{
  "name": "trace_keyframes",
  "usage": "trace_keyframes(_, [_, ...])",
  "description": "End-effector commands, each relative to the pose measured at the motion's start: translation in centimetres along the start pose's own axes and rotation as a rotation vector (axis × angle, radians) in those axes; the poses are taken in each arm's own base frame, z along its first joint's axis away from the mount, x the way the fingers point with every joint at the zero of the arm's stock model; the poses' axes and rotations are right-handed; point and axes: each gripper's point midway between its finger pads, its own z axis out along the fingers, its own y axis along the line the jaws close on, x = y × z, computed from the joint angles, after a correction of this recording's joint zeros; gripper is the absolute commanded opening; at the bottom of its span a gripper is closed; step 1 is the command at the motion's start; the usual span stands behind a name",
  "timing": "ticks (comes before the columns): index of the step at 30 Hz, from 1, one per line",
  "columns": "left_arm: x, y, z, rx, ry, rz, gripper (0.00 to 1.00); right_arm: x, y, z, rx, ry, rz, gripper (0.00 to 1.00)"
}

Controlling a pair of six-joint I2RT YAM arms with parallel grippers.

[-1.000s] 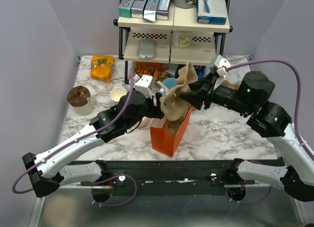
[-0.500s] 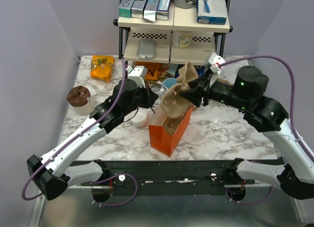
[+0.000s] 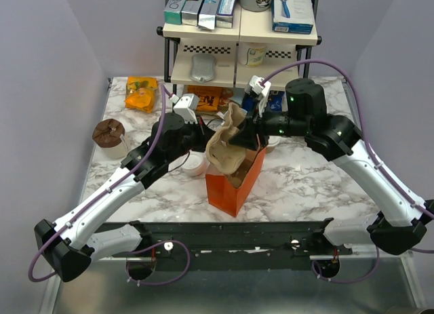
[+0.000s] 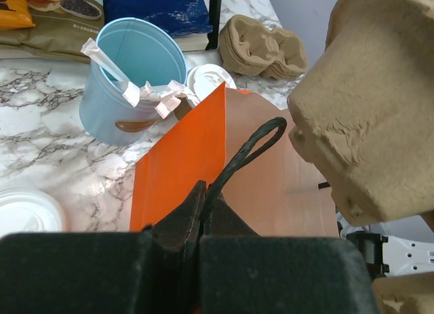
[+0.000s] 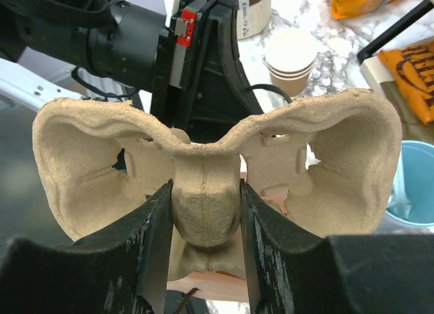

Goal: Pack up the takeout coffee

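The takeout coffee shows only as a white lid [image 4: 209, 79] behind the orange paper bag [image 3: 234, 185], next to the blue cup [image 4: 129, 76]. My left gripper [image 4: 203, 192] is shut on the bag's black loop handle [image 4: 247, 148], at the bag's left rim [image 3: 207, 139]. My right gripper [image 5: 205, 185] is shut on the middle post of a tan pulp cup carrier [image 5: 203, 158]. The carrier [image 3: 224, 148] hangs tilted over the bag's open mouth.
More pulp carriers [image 4: 261, 46] are stacked behind the bag. A loose white lid [image 3: 194, 166] lies left of it. Stacked paper cups [image 3: 163, 131], a brown-lidded cup [image 3: 110, 138] and an orange snack pack [image 3: 141, 93] stand at the back left. A shelf rack [image 3: 241, 53] rises at the back.
My left gripper has drawn back from the bag's mouth and shut on the handle. My right arm has swung left, carrying the carrier over the bag.
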Motion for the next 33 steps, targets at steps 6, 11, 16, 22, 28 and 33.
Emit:
trace_keyframes(6, [0.2, -0.2, -0.3, 0.028, 0.002, -0.003, 0.00, 3.5, 0.0, -1.4, 0.045, 0.086, 0.149, 0.39])
trace_keyframes(11, [0.1, -0.1, -0.5, 0.029, 0.002, 0.003, 0.00, 4.9, -1.6, -1.1, 0.085, 0.135, 0.189, 0.39])
trace_keyframes(16, [0.1, 0.0, -0.6, 0.024, 0.003, 0.008, 0.00, 5.8, -2.8, -1.2, 0.122, 0.171, 0.223, 0.39])
trace_keyframes(22, [0.4, 0.1, -0.5, 0.029, 0.013, 0.011, 0.00, 7.4, -3.0, -1.1, 0.117, 0.224, 0.216, 0.39])
trace_keyframes(28, [0.5, -0.1, -0.4, 0.039, 0.016, 0.015, 0.00, 7.6, -4.3, -0.9, 0.179, 0.235, 0.222, 0.39])
trace_keyframes(33, [0.5, 0.0, -0.4, 0.035, 0.020, 0.009, 0.00, 9.0, -5.6, -1.2, 0.246, 0.268, 0.191, 0.39])
